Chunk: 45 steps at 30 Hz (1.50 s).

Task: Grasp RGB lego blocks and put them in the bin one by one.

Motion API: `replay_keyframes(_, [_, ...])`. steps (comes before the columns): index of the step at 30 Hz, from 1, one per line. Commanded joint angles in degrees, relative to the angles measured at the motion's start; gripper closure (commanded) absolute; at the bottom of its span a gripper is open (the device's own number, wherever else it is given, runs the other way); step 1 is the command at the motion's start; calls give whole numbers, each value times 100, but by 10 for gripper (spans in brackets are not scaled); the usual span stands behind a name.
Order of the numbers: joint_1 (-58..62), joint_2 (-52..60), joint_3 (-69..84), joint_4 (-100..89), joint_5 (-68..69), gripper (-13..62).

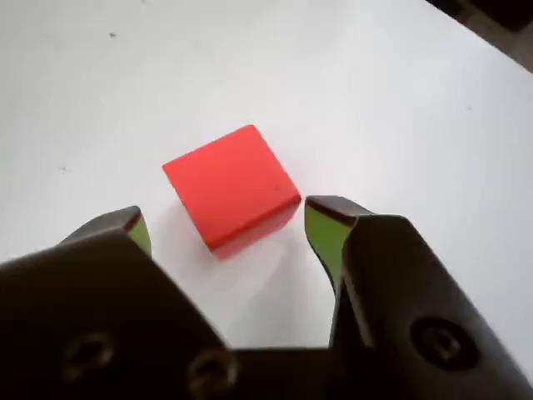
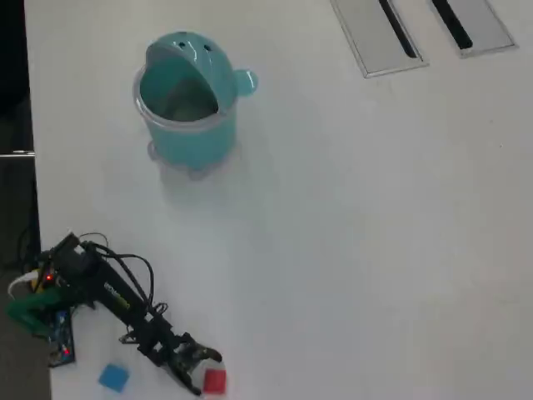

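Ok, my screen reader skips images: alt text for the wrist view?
A red lego block sits on a white table, just ahead of the open end effector, whose two green-lined tips flank its near corner without touching it.

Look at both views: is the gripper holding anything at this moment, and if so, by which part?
Nothing is held. The gripper is open, its fingers on either side of the red block with gaps showing; the block rests on the table.
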Motion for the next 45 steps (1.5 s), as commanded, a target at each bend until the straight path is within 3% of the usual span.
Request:
replay_keyframes(1, [-18,9,-519,-44,0,149])
replay_keyframes(25, [-44,-1494,-1608,-589,35,163])
replay_keyframes(30, [35,-1652,-1723,-563,114,210])
replay_keyframes(33, [70,-1600,-1705,-527,396,289])
replay_keyframes(38, [114,-1266,-1661,-501,554,352])
replay_keyframes(45, [114,-554,-1468,-501,633,352])
